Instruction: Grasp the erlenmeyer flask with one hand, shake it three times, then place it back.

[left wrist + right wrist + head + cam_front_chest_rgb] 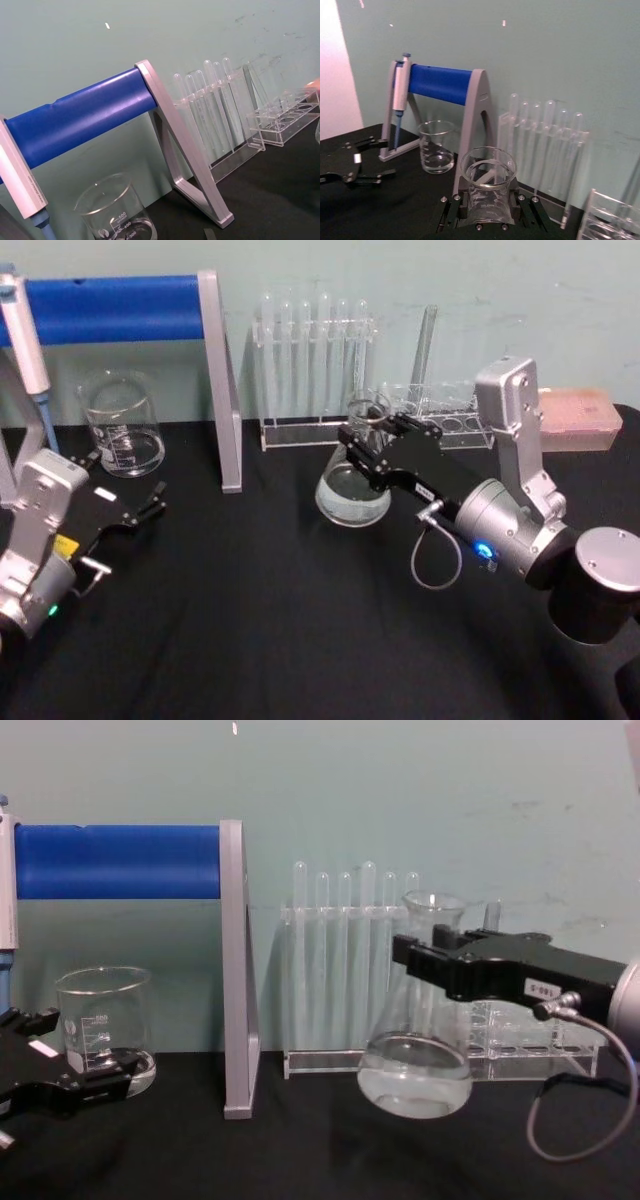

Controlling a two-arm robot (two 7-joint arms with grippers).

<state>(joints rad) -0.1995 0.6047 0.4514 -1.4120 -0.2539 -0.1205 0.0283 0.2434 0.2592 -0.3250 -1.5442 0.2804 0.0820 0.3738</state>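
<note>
Right gripper [368,440] clamped on erlenmeyer flask [352,495] neck.
Test-tube rack [310,350] just behind, stand leg [225,390] to its left, bare table [280,620] in front. Left gripper [150,506] spread, empty, near beaker [122,425].

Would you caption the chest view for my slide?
Right hand clamps the erlenmeyer flask by its neck; left hand open near beaker.

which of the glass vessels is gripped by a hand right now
The erlenmeyer flask: conical, its narrow neck clamped in the jaws of the right hand. The straight-walled beaker stands untouched on the table near the left hand.
</note>
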